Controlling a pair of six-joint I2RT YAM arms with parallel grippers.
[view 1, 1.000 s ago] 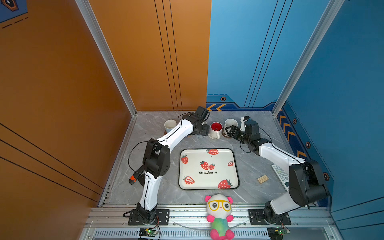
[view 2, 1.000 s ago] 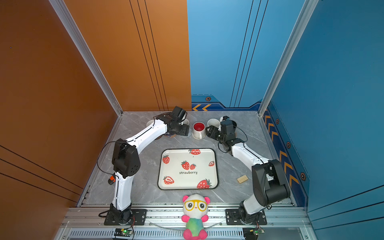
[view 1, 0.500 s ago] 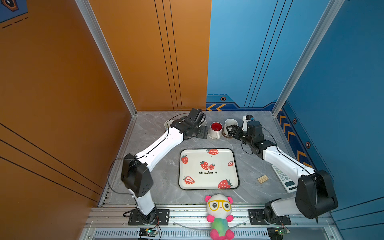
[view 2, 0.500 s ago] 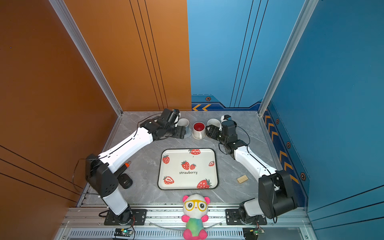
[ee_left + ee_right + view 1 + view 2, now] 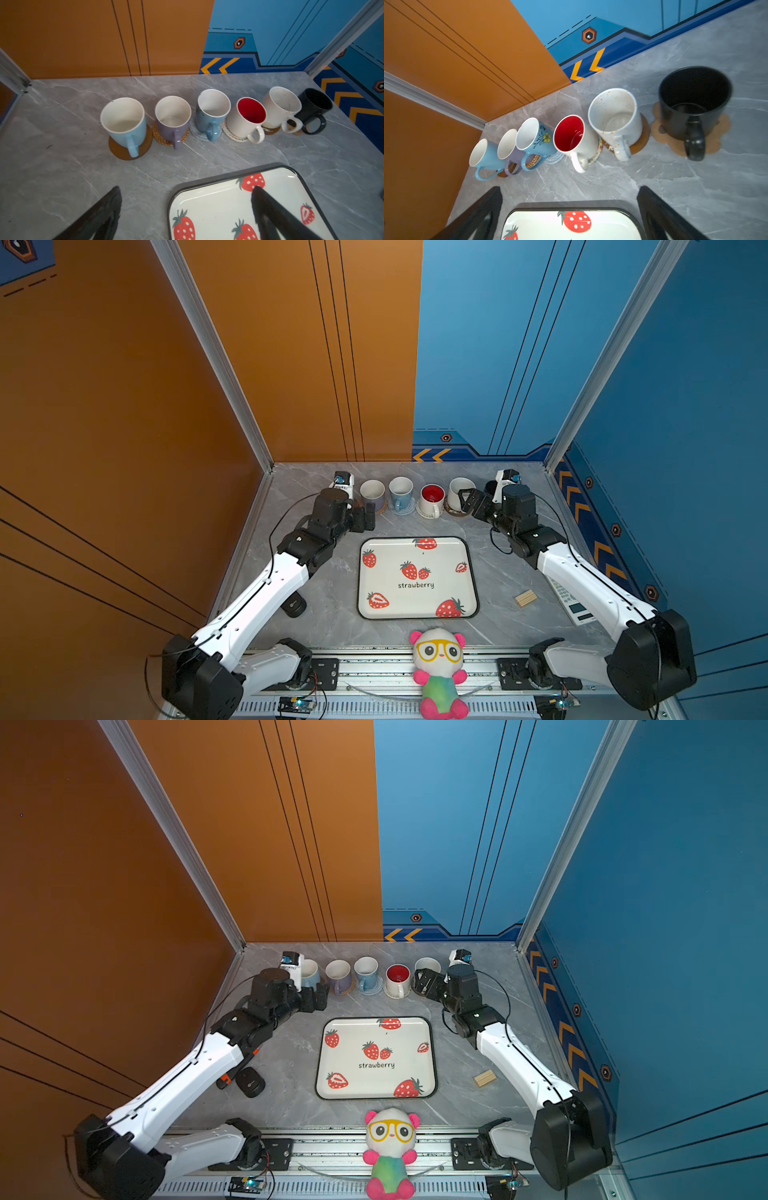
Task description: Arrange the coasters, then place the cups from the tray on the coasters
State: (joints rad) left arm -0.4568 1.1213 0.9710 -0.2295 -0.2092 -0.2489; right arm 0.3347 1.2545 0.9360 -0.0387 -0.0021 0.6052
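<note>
The left gripper (image 5: 187, 188) has drawn back from the cups (image 5: 212, 112); it and the right gripper (image 5: 570, 188) gape empty, every cup on coasters (image 5: 122, 153), seemingly leaving only retreat.

The tabletop (image 5: 62, 187) looks like grey veined stone, smooth with a dull sheen, and the tray (image 5: 207, 197) is glossy white with a dark matt rim. The light blue mug (image 5: 124, 122) and red-lined mug (image 5: 247, 122) look like glossy glazed ceramic, the black mug (image 5: 693, 104) duller. Under them lie a smooth wooden disc (image 5: 116, 150), a rough woven rattan round (image 5: 158, 136), a knobbly crochet round (image 5: 194, 132) and a grainy cork-like paw coaster (image 5: 718, 135).
</note>
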